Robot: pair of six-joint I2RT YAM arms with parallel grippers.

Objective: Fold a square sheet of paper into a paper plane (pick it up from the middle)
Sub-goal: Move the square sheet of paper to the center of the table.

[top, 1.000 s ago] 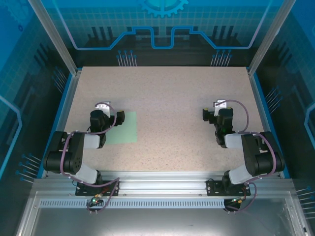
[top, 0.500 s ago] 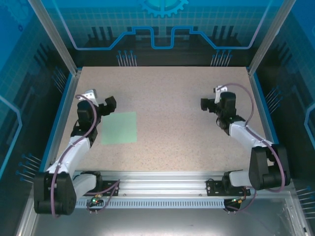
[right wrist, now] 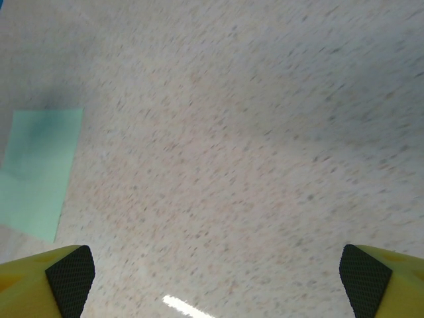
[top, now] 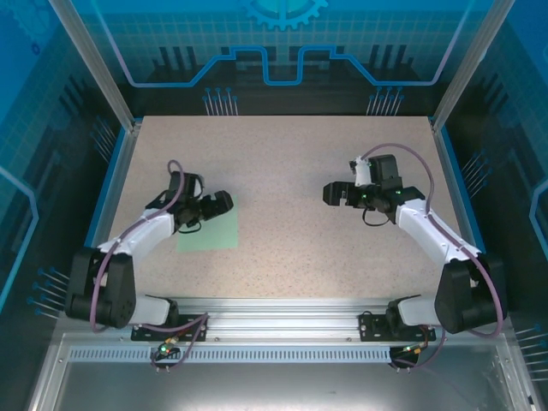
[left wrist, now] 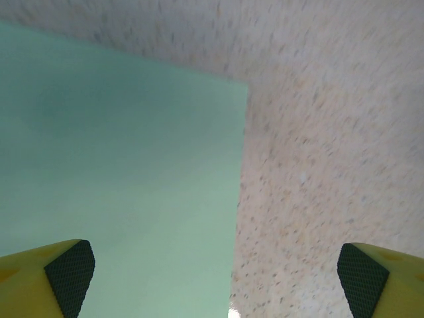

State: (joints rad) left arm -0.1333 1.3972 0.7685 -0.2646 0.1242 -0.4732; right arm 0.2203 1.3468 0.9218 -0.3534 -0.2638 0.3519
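**Plain sheet flat on the bench, both claws spread**

Flat on the speckled beige bench [top: 282, 154], left of centre: a thin pale mint-green square sheet of paper [top: 210, 235], plain and unfolded. Over its far right part in the top view: the black left claw [top: 223, 202], pointing right, its arm reaching in across the sheet's far left corner; contact with the paper impossible to tell from above.

From the left wrist camera: left claw [left wrist: 215, 275] spread wide, yellow fingers with black ribbed pads [left wrist: 69, 271] at the 2 lower corners; beneath, the square sheet of paper [left wrist: 119, 165] on the left, its straight edge and 1 corner near the middle, bare bench [left wrist: 331, 132] on the right; 1 pad over paper, the other over bench.

Right of centre in the top view: the black right claw [top: 330, 193], well apart from the sheet, pointing left toward it.

From the right wrist camera: right claw [right wrist: 215, 278] likewise spread wide and empty, pads [right wrist: 69, 275] at the 2 lower corners; bench [right wrist: 265, 99] beneath, somewhat blurred; square sheet of paper [right wrist: 40, 165] at the left edge, partly darkened by a shadow.
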